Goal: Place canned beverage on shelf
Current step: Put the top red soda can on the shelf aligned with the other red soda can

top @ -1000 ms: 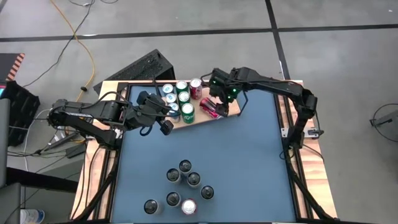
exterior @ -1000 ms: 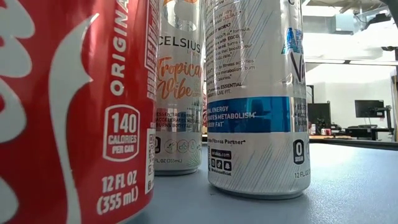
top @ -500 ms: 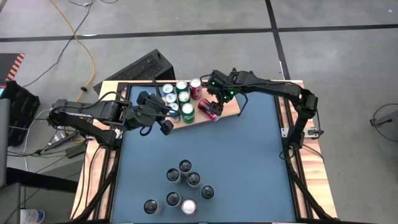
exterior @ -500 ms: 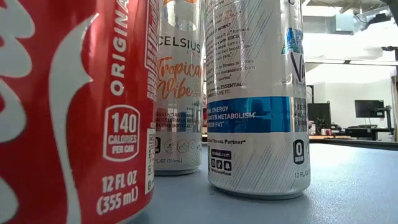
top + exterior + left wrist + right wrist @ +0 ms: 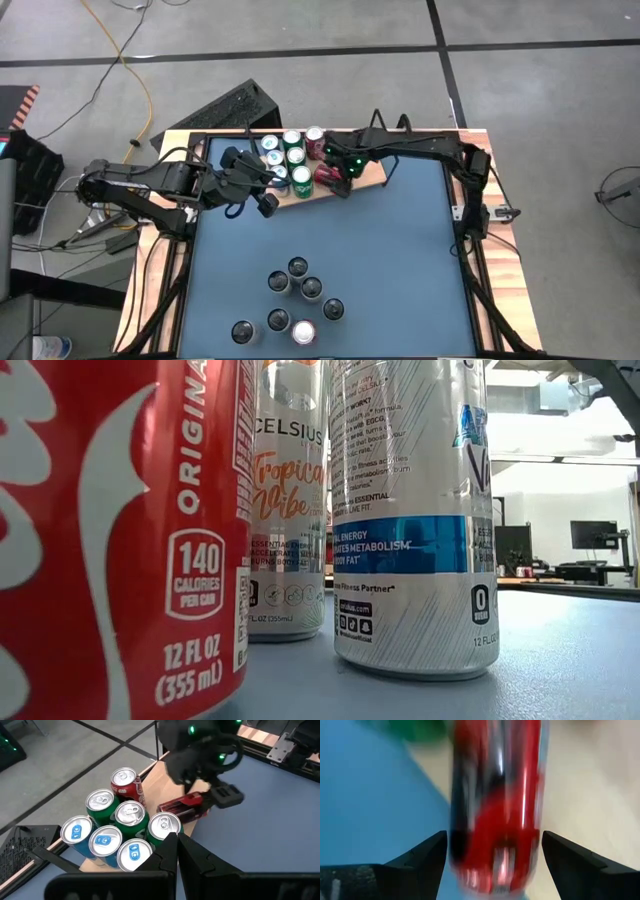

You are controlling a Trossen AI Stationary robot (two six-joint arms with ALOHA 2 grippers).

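- right end effector (image 5: 338,176) low over the shelf (image 5: 372,172) at the far edge of the blue surface (image 5: 400,260); fingers (image 5: 422,857) spread apart on either side of a red can (image 5: 186,806), not clamped on it
- red can lies on its side on the light-wood shelf, just beside the standing cans; in the right wrist view it is a blurred smear, label unreadable, its far end cut off at the frame edge
- left end effector (image 5: 176,851) pressed together, holding nothing, hovering just beside the shelf's left end; only its dark fingertips show in its own wrist view
- standing cluster on shelf: green cans (image 5: 131,814), blue-topped cans (image 5: 105,841), one upright red can (image 5: 125,781); high view partly hides them under both arms
- spare cans (image 5: 298,298) grouped on the near part of the surface, well apart from the shelf; tops only, brands not readable from above
- low view blocked by three close cans: a red cola can (image 5: 110,540) cut off on the left, a white Celsius can (image 5: 285,510), a white and blue can (image 5: 410,520); shelf and end effectors not visible there
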